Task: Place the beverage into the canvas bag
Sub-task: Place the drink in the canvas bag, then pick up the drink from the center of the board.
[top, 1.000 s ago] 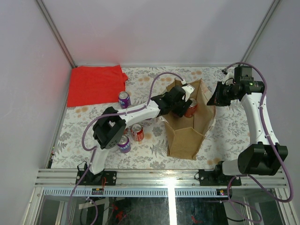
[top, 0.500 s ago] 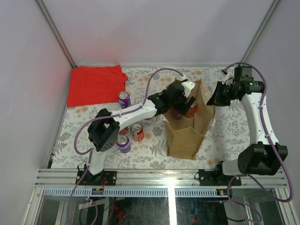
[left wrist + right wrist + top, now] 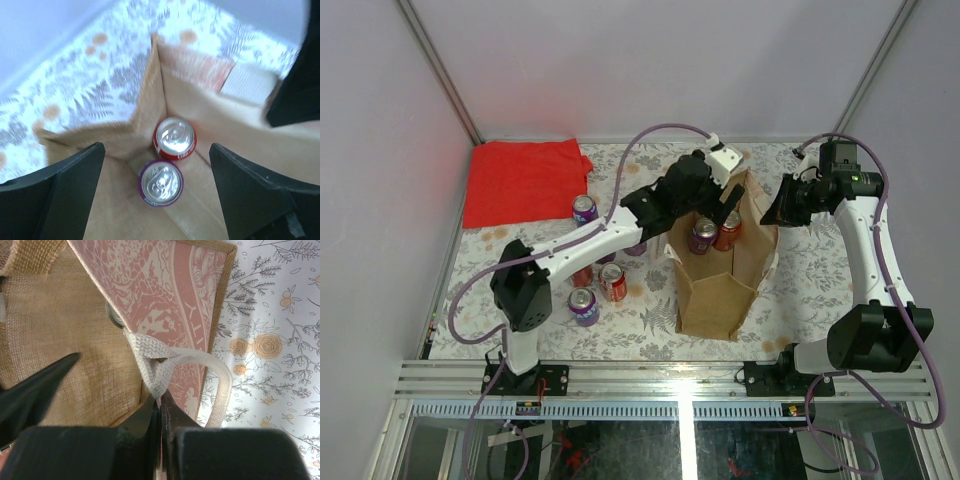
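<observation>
Cans (image 3: 612,283) stand loose left of the canvas bag (image 3: 720,290). Over its mouth the left claw (image 3: 156,146) hangs spread, empty; the beverage (image 3: 161,182), a purple can, sits upright inside by a red can (image 3: 174,138). Likely light, rigid, slick: grip its sides. Right claw (image 3: 160,417) pinches the bag's right rim. Floral table (image 3: 810,290), pale walls (image 3: 640,60)

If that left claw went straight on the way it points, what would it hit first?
Probably the purple can standing in the bag, maybe the red can beside it; the left gripper points at a slant towards them, depth unclear.
</observation>
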